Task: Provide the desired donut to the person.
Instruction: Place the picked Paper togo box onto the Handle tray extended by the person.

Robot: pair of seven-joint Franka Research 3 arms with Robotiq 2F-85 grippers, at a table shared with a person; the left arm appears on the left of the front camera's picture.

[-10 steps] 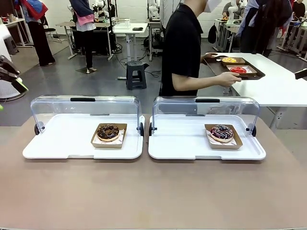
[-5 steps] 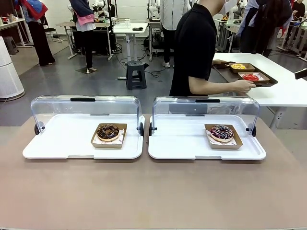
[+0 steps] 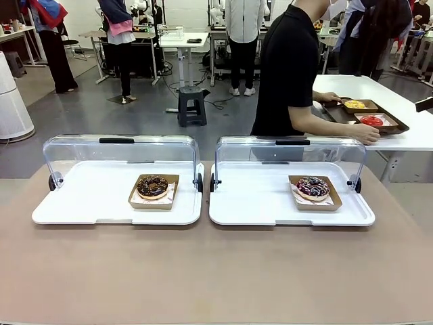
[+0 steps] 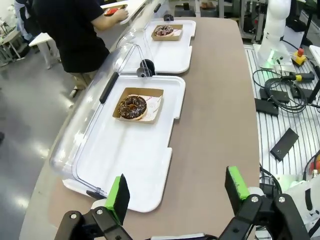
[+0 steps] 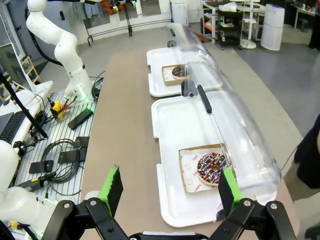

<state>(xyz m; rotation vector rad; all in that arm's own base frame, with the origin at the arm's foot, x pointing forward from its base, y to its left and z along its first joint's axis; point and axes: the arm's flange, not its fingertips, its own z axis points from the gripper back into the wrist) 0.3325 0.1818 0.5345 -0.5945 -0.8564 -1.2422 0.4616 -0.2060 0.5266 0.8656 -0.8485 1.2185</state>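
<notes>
I see two donuts on the table, each in a shallow brown paper tray. The chocolate donut [image 3: 153,185] lies flat in the left white tray [image 3: 81,203], near its right end. The sprinkled donut [image 3: 312,186] lies flat in the right white tray [image 3: 250,203], also toward the right end. Being round, neither donut points anywhere. Both clear lids [image 3: 122,152] stand open behind the trays. The person [image 3: 287,68] stands beyond the table, turned to a side table, both hands on a dark tray [image 3: 365,114] holding food. My left gripper [image 4: 177,197] and right gripper [image 5: 167,187] both hang with their jaws wide apart, holding nothing.
</notes>
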